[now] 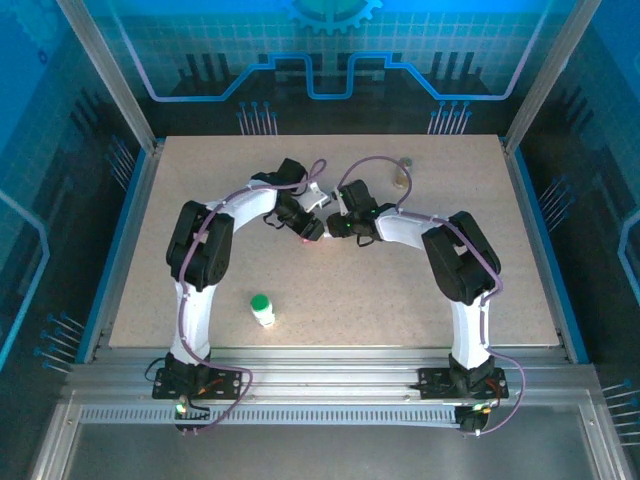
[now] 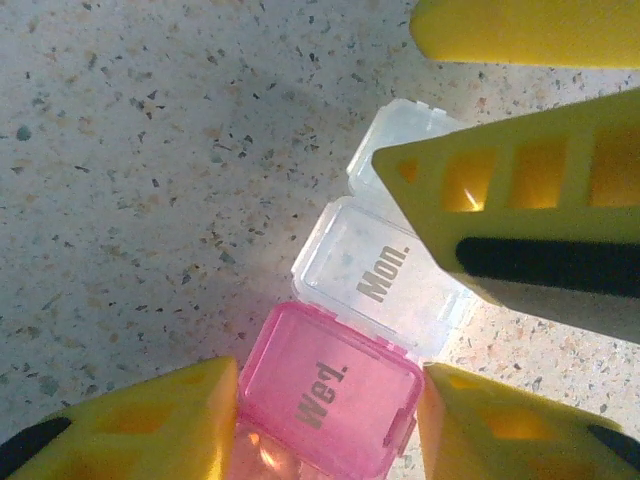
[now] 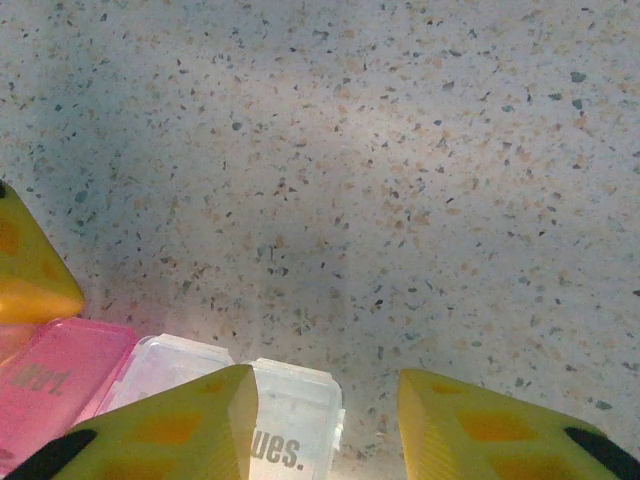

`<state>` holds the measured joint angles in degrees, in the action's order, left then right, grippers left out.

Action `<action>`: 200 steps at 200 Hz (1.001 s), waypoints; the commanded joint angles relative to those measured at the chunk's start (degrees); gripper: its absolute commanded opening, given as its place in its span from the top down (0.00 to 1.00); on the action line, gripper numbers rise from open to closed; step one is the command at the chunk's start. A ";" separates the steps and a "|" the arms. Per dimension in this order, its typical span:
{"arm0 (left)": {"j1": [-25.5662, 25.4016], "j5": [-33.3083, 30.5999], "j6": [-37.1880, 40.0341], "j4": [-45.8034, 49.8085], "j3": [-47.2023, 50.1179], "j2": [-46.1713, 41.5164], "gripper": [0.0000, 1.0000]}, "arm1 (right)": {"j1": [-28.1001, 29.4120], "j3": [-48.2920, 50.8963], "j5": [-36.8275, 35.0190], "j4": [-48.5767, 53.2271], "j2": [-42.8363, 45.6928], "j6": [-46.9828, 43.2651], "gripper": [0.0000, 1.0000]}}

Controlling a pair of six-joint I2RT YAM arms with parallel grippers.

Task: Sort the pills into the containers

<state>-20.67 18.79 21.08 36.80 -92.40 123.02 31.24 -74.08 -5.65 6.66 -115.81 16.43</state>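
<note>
Speckled tabletop free beyond left pincer astride pink Wed. lid, grip unclear; right pincer parted over Tues. lid.

Site type: robotics lab test cell, not a home or shop. Indicators:
- bench w/ speckled composite top, boxed in by alum. extrusion posts and a slotted front rail
- left arm and right arm bolted at that rail, w/ exposed purple cabling
- blue-lit grid wall panels
- rear panel carries what looks like a gear-and-circuit graphic, partly cropped at the top edge
</note>
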 commanded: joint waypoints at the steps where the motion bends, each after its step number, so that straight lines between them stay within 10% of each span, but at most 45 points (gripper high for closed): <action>1: 1.99 -3.03 0.40 -2.28 0.86 -2.93 0.54 | 0.82 4.12 -1.00 16.20 -2.69 -1.83 0.58; 126: 2.56 -4.32 -2.96 -0.03 -0.63 -1.94 0.60 | 6.17 5.05 -14.51 19.53 -5.20 -6.75 0.58; 200: 3.37 -5.84 -8.90 -9.38 0.45 -7.06 0.48 | 5.12 5.84 -9.90 16.45 -3.50 -8.51 0.57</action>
<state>-18.35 14.28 15.29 32.21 -91.72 119.46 36.69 -72.79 -17.58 8.01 -114.76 11.05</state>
